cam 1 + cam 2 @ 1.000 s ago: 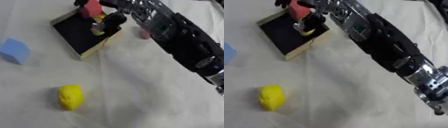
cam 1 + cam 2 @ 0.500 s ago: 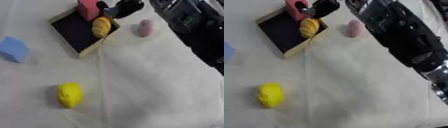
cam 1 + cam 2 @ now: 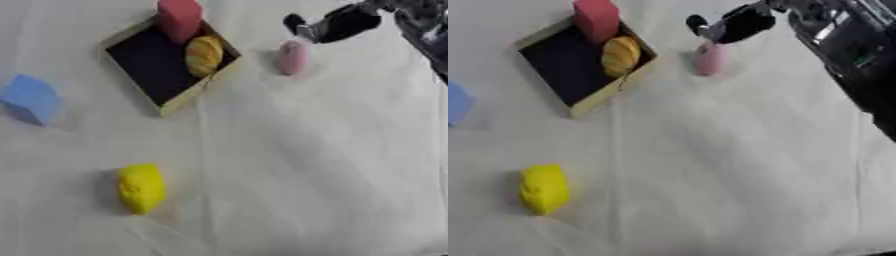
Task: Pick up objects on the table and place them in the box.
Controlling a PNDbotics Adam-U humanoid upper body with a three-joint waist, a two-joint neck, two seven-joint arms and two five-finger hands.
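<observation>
A shallow box with a black floor and a tan rim lies at the upper left. Inside it a red block stands at the far end, and an orange loaf-shaped thing lies against the right rim. A pink rounded object sits on the cloth just right of the box. A blue cube is at the far left and a yellow lumpy object lies at the lower left. My right hand hovers above and right of the pink object, fingers stretched out, holding nothing. The left hand does not show.
My right arm fills the upper right corner and runs down the right edge. A white, creased cloth covers the whole table.
My right hand has let go of the red block, which now lies in the box. The hand has drawn back to the right, away from the box.
</observation>
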